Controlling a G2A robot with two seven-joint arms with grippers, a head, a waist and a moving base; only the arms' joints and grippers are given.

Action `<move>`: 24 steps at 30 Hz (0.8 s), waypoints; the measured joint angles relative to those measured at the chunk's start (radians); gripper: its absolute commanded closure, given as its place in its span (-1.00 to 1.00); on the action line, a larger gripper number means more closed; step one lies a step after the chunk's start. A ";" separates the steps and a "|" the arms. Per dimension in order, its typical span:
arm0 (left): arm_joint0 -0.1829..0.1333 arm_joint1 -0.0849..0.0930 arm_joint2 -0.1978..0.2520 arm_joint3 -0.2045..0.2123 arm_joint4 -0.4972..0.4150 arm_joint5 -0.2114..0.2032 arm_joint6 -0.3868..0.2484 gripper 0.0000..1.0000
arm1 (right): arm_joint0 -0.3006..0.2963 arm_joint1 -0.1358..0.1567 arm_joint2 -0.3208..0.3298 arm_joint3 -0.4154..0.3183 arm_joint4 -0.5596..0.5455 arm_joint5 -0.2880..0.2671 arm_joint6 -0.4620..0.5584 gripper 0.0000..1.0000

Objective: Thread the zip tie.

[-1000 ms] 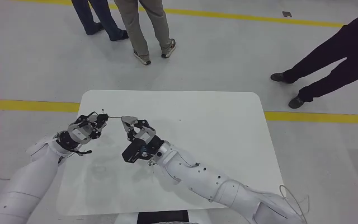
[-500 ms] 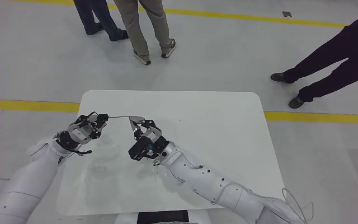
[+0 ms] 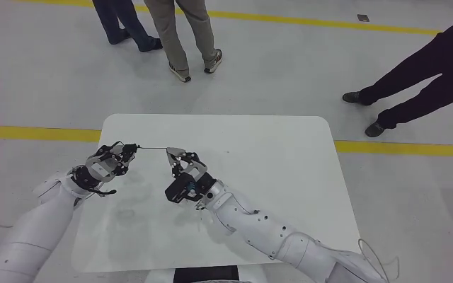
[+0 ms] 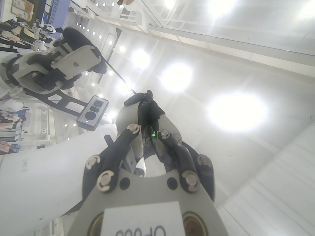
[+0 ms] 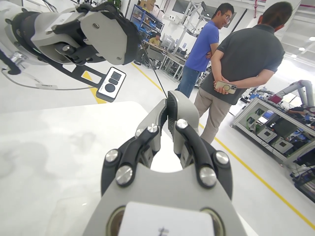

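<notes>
A thin black zip tie (image 3: 152, 148) runs taut above the white table (image 3: 283, 156), between my two grippers. My left gripper (image 3: 129, 149) is at the table's left side, shut on one end of the zip tie (image 4: 120, 77); its fingertips (image 4: 134, 100) are pinched together. My right gripper (image 3: 172, 152) is a short way to the right, shut on the other end. In the right wrist view its ribbed pads (image 5: 172, 104) are pressed together on the strap (image 5: 157, 77), which leads off to the left gripper (image 5: 134, 50).
The table's right half and front are bare white surface. People stand on the floor beyond the far edge (image 3: 177, 42) and at the right (image 3: 403, 85). A yellow floor line (image 3: 382, 147) passes behind the table.
My right gripper has moved right, away from the left gripper, so a longer stretch of zip tie spans between them. The left arm has stayed put.
</notes>
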 measured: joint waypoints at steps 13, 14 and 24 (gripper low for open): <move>0.000 0.000 0.000 0.000 0.000 0.000 0.000 1.00 | -0.002 0.008 -0.002 -0.005 0.000 0.000 0.007 1.00; 0.000 0.000 0.000 0.000 0.000 0.000 0.000 1.00 | -0.001 0.009 -0.003 -0.005 0.000 0.000 0.008 1.00; 0.000 0.000 0.000 0.000 0.000 0.000 0.000 1.00 | -0.011 0.013 -0.006 -0.002 0.000 0.000 0.039 -1.00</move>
